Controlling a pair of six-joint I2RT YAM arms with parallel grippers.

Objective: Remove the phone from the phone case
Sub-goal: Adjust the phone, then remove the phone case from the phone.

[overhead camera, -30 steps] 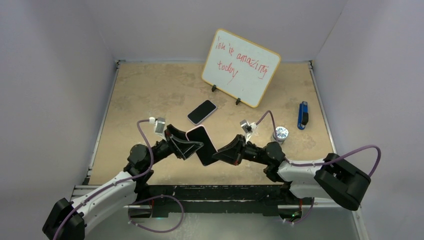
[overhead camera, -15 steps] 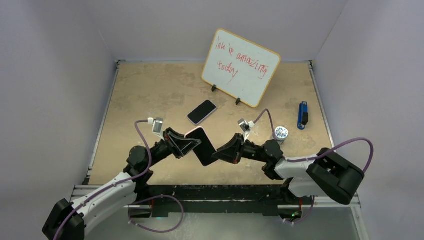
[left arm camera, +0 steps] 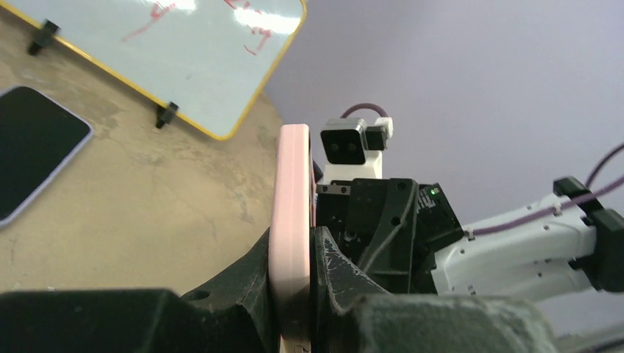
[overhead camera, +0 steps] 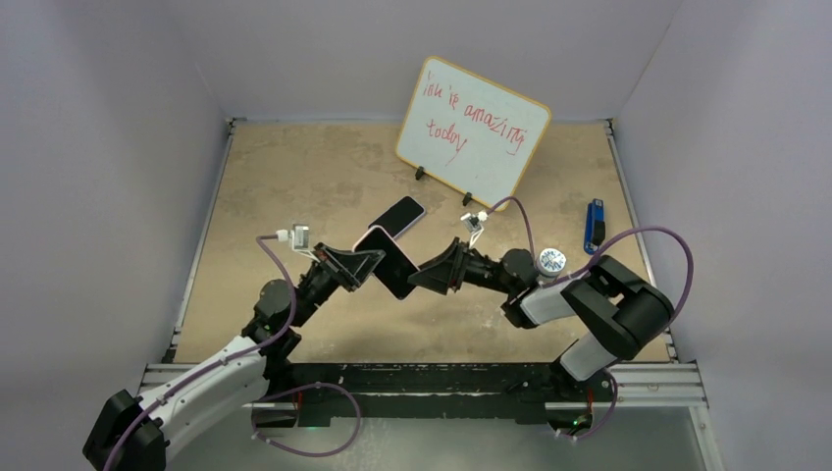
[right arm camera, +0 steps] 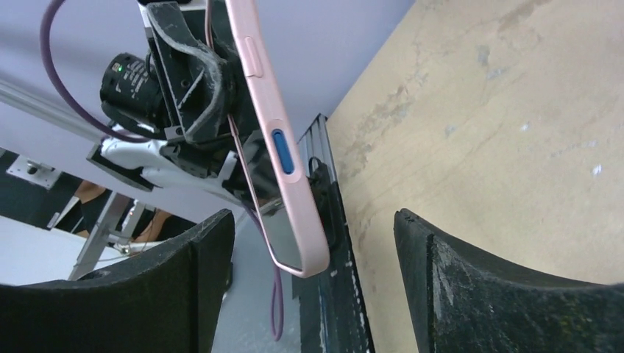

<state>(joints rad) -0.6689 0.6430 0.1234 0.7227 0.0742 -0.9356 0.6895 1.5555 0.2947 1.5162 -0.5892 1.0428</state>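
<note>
Now up off the table [overhead camera: 294,177], gripped by the left pincer [overhead camera: 376,258]: the phone case [overhead camera: 369,234], pink, pinched at one end with a dark finger [left arm camera: 254,272] pressed against each flat face. Inside the pink rim, seen from above, the dark face of the phone [overhead camera: 394,270], not yet out of its shell. Just past the case's other end, facing the left pincer tip to tip: the right pincer [overhead camera: 414,278], spread wide, fingers [right arm camera: 449,265] well apart in the wrist view, with the case's edge standing in the gap ahead of them. Cannot tell from above about contact there. Beyond the left pincer's tips, flat on the table and partly hidden behind the held case: a second phone [overhead camera: 404,211]. Farther out past both pincers, propped on small feet: a whiteboard [overhead camera: 473,132] with red writing. Behind the right pincer, near its arm: a small silver round thing [overhead camera: 550,260] and, farther out, a blue object [overhead camera: 595,226].
</note>
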